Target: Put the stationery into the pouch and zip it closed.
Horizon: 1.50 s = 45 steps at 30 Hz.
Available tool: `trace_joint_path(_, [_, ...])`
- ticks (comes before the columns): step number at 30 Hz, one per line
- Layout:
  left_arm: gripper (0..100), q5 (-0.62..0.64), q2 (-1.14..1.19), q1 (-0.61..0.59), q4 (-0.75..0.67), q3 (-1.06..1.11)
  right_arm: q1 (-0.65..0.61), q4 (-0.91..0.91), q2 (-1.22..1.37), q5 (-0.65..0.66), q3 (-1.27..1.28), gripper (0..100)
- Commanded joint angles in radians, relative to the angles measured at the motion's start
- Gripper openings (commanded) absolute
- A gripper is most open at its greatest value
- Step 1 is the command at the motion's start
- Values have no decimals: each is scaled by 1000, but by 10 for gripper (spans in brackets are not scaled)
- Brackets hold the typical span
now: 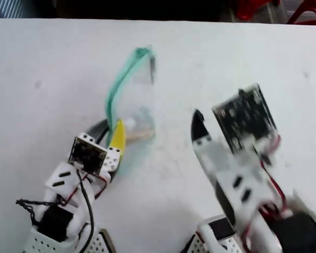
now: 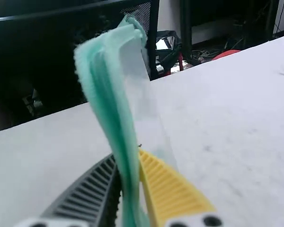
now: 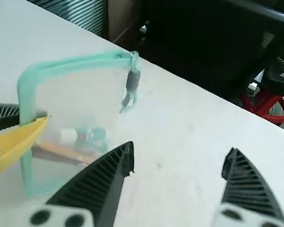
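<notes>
Left claw (image 1: 112,126) clamped on pouch (image 1: 132,100) edge; right claw (image 3: 180,158) apart beside it (stationery (image 3: 68,150) inside).

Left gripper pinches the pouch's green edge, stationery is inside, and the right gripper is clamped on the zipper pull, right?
No. The right gripper is open, short of the zipper pull, which hangs free, as the right wrist view shows. The left gripper does pinch the pouch edge, with stationery inside.
</notes>
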Motion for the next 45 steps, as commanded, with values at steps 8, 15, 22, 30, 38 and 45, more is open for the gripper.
trace_joint_path(8, [23,9,5,-51,-31,-77,186,-36,-150,6,178,287])
trace_joint_path(15, [22,9,10,-96,-98,-84,308,-343,-315,-3,744,287])
trace_joint_path(22, [22,-35,12,-162,-327,-81,277,-604,-470,-124,1168,287])
trace_joint_path(30, [23,-186,309,-151,-560,-149,278,-634,-565,-126,1249,287])
trace_joint_path(38, [23,-41,714,-113,-393,-494,278,-707,-576,-127,1336,287])
trace_joint_path(45, [22,-267,739,-107,-755,-442,278,-722,-573,-129,1350,287])
